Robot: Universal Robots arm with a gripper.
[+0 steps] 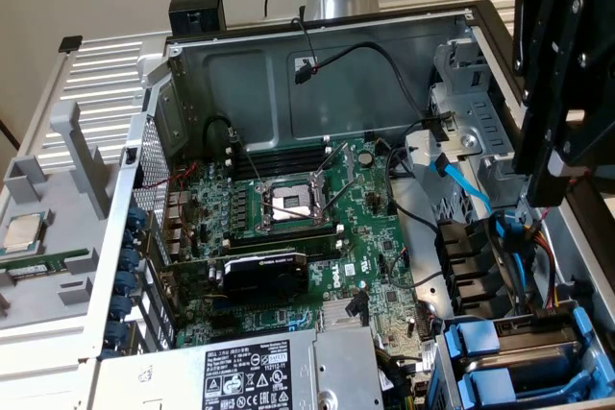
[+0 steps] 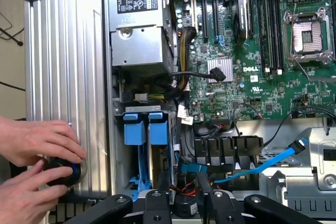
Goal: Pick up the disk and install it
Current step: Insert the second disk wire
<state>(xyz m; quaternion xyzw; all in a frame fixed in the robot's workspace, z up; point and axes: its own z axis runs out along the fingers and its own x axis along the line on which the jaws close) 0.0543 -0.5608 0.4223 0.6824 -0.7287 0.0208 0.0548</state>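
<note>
Two bright blue carrier fronts [image 2: 145, 128] sit side by side in the drive cage [image 1: 577, 319] at the exterior view's lower right. Grey metal of a disk [image 1: 543, 372] shows between the blue frame pieces [image 1: 480, 343]; which carrier holds the task's disk I cannot tell. My black gripper [image 1: 540, 189] hangs over the case's right side, above the blue data cables and just behind the cage. In the wrist view my gripper [image 2: 189, 208] has its fingers [image 2: 157, 205] partly apart, with nothing gripped between them.
The open case shows the motherboard [image 1: 288, 237] with a bare processor socket [image 1: 291, 204], a power supply [image 1: 259, 372] in front and loose black cables. A silver processor chip [image 1: 24, 232] and green memory stick [image 1: 43, 261] lie on the grey tray outside. A person's hands [image 2: 31, 145] rest on a black knob [image 2: 60, 174].
</note>
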